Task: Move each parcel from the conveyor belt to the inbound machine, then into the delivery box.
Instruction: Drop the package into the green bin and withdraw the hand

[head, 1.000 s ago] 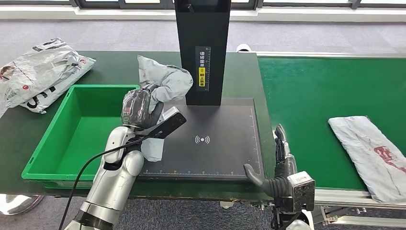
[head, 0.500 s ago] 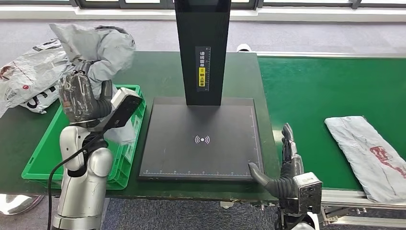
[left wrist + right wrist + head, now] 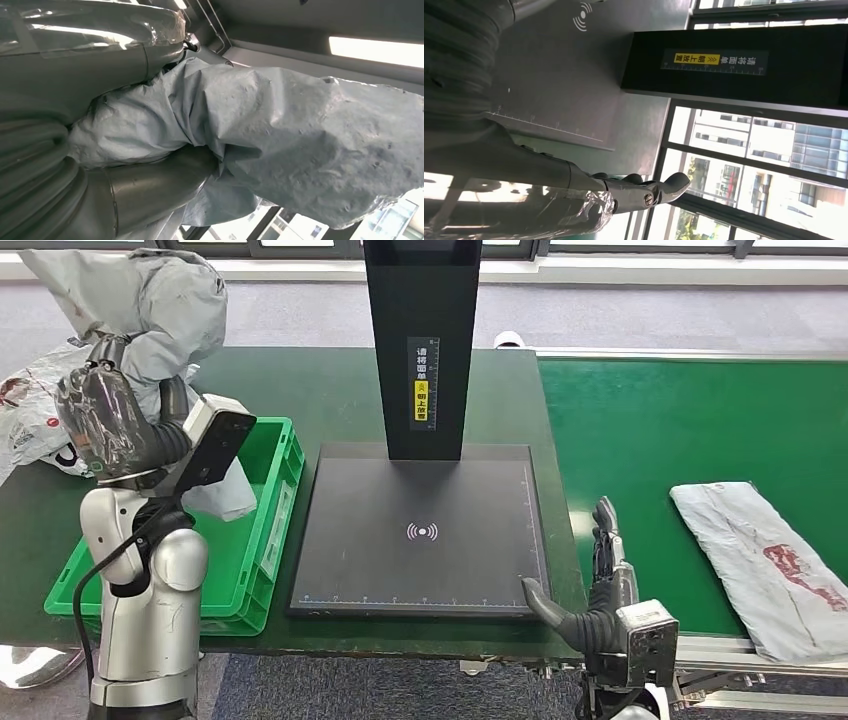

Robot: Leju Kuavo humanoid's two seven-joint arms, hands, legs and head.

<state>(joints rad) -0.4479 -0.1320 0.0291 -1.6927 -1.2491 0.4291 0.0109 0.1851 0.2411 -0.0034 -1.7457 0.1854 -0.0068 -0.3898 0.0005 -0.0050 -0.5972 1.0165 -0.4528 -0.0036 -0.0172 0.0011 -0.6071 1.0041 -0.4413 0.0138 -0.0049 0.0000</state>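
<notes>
Left hand: our left hand (image 3: pixel 125 420) is raised high over the far left corner of the green delivery box (image 3: pixel 262 555), and it grips a grey parcel (image 3: pixel 150 300). In the left wrist view we see the thumb (image 3: pixel 150 187) pressed against the crumpled grey plastic (image 3: pixel 300 140).

Held parcel: it is in the air, bunched above the hand, with one loose end hanging down to the inside of the box. It does not lie on anything.

Right hand: our right hand (image 3: pixel 598 585) is low, at the near right corner of the inbound machine, over the gap between the machine and the conveyor. It holds nothing and its fingers are straight and apart, the thumb pointing toward the black plate.

Inbound machine: a black flat scan plate (image 3: pixel 425 530) with a white wireless mark in the middle, and a black upright column (image 3: pixel 420 340) at its far side with a yellow label. We see no parcel on the plate.

Conveyor belt: the green belt (image 3: pixel 650 430) is on the right. A second grey parcel (image 3: pixel 765 565) with red print lies flat on its near right part, well apart from our right hand.

Other bags: a heap of white printed plastic bags (image 3: pixel 35 410) lies on the dark table (image 3: pixel 300 390) behind the box, at the far left.
</notes>
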